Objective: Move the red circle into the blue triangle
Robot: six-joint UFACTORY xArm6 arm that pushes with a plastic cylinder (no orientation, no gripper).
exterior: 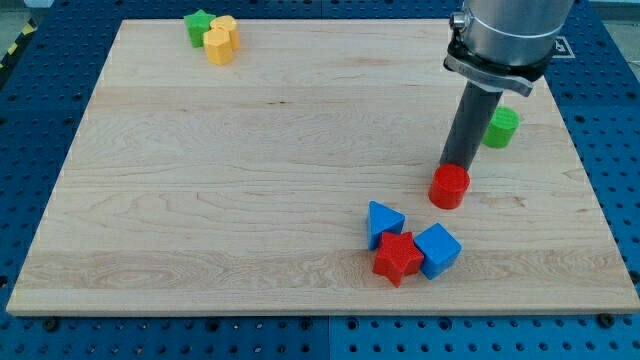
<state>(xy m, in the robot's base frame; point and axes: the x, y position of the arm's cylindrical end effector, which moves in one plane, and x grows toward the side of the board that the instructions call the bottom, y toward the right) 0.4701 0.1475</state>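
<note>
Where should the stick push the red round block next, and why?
Probably down and toward the view's left. My tip sits just behind the red circle, on its upper side, and the blue triangle lies lower-left of it, with bare board between them.

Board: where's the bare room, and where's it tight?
Free: the wide stretch from the yellow blocks and green star down to the blue triangle. Tight: triangle, red star, blue cube; my tip behind the red circle, green cylinder nearby.
</note>
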